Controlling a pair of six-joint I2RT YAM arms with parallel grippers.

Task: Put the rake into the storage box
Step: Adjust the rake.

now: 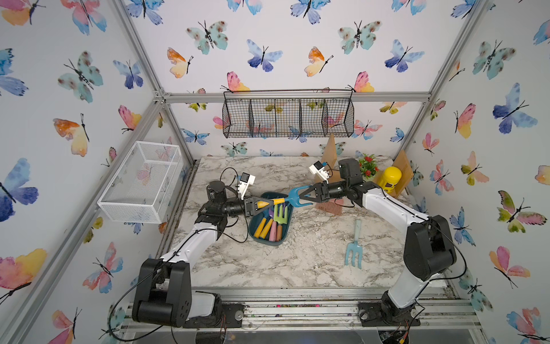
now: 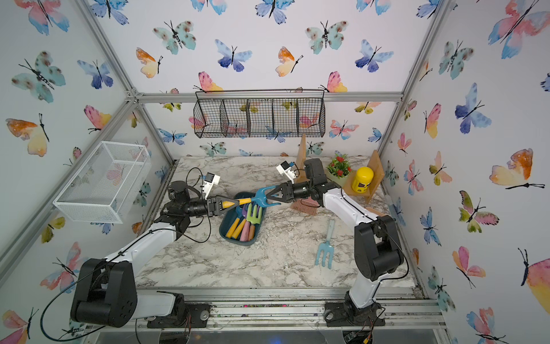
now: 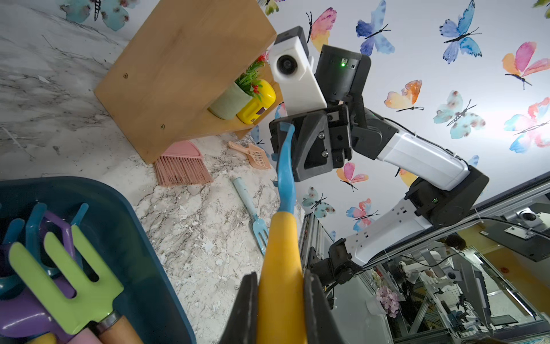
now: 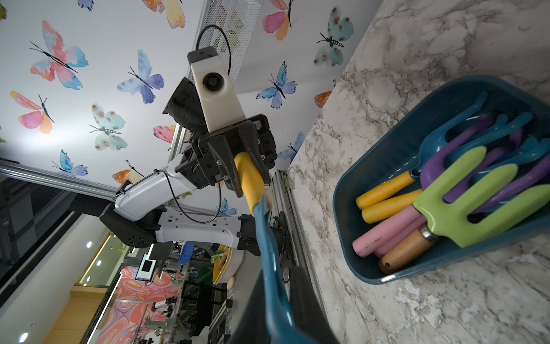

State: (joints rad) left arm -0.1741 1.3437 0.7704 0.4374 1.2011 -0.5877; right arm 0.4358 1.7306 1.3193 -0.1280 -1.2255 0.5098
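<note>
the rake hangs in the air over the far end of the box, not in it. it lies flat between the two arms. the left gripper is squeezed tight on the yellow handle, and its fingers press both sides. the right gripper is at the blue head, but i cannot tell if it grips or is loose. a green fork lies on top of other toy tools in the box. a pale blue fork lies on the table, well apart.
</note>
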